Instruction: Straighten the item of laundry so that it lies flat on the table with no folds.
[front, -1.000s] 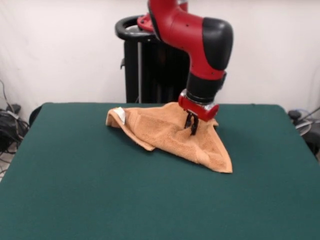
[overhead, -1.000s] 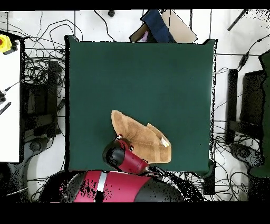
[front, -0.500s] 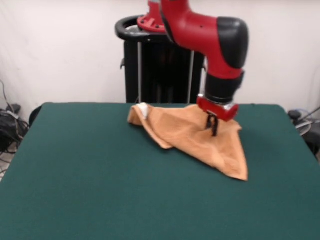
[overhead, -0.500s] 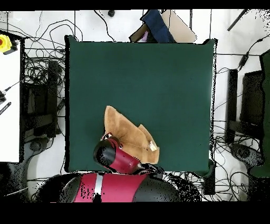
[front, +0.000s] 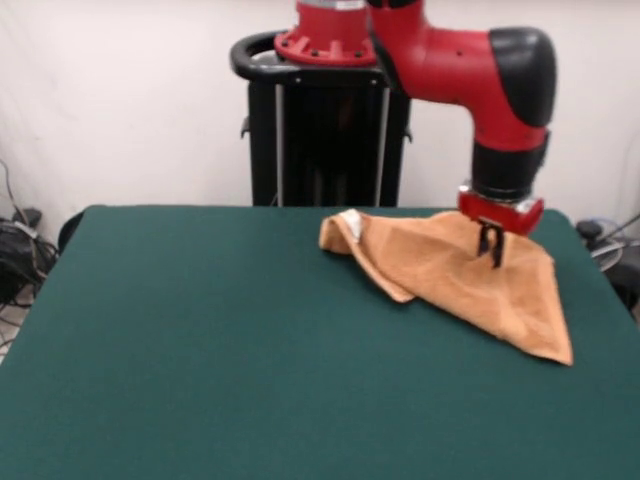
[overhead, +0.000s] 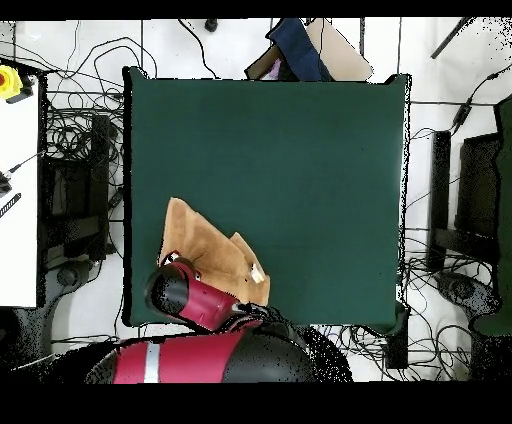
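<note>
1. We see the orange-tan towel (front: 455, 270) lying bunched and folded on the green table (front: 220, 360), in the front view at the far right part of the top, close to the far edge.
2. From overhead the towel (overhead: 205, 255) sits near the table's lower left corner, close to the robot's side, with most of the felt (overhead: 290, 170) bare.
3. The cloth is not flat: in the front view one layer is doubled over at its left end, where a small white tag (front: 349, 216) shows, and a long pointed corner (front: 558, 352) runs out toward the near right.
4. Overhead, the white tag (overhead: 256, 272) lies at the towel's right side, and the pointed corner reaches up the table's left side.
5. The gripper (front: 491, 249) comes straight down onto the towel's raised middle, and the cloth is peaked up around its dark tips.
6. We read the jaws as pinched together on a fold of the towel, the fabric drawn up between them.
7. The red and black arm (front: 470, 70) bends over from the black pedestal (front: 320, 130) behind the table; overhead, its red wrist (overhead: 185, 297) covers the towel's lower left part.
</note>
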